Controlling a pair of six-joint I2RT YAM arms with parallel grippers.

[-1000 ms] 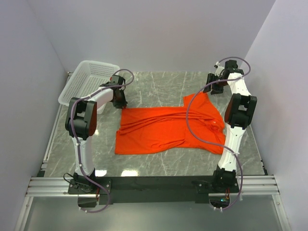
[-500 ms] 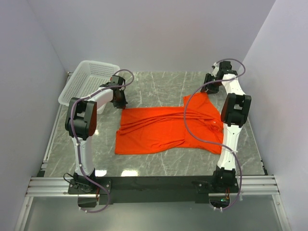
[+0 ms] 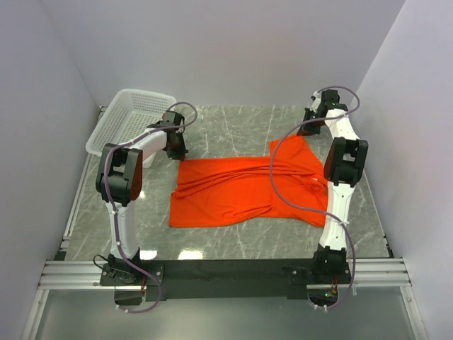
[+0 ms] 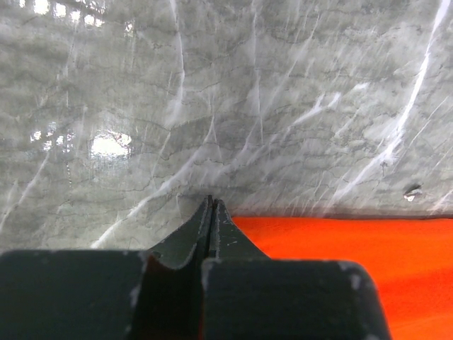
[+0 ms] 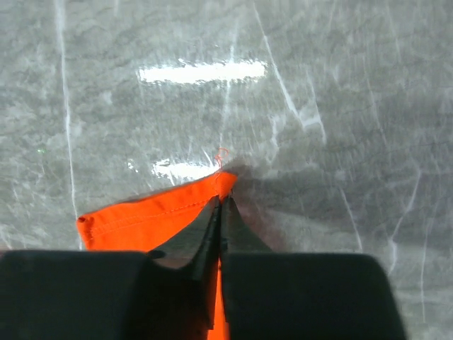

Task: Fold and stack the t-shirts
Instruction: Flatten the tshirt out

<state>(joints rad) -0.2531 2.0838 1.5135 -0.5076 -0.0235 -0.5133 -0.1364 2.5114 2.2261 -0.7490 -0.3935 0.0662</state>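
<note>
One bright orange-red t-shirt (image 3: 248, 188) lies spread and wrinkled on the marble table. My left gripper (image 3: 178, 152) is down at its far left corner, jaws pressed together. In the left wrist view the gripper (image 4: 211, 202) has the shirt's edge (image 4: 340, 248) running to its right, and a sliver of orange shows between the fingers. My right gripper (image 3: 308, 131) is at the shirt's far right corner. In the right wrist view it (image 5: 221, 198) is shut on a hemmed corner of the cloth (image 5: 148, 219), whose tip pokes out past the fingertips.
A white mesh basket (image 3: 131, 117) stands at the table's far left corner, just behind the left arm. Grey walls close in the left, back and right sides. A black rail (image 3: 226, 273) with the arm bases runs along the near edge.
Both grippers have closed. The right gripper moved slightly left to the shirt's far right corner and pinched it. The left arm stayed in place.
</note>
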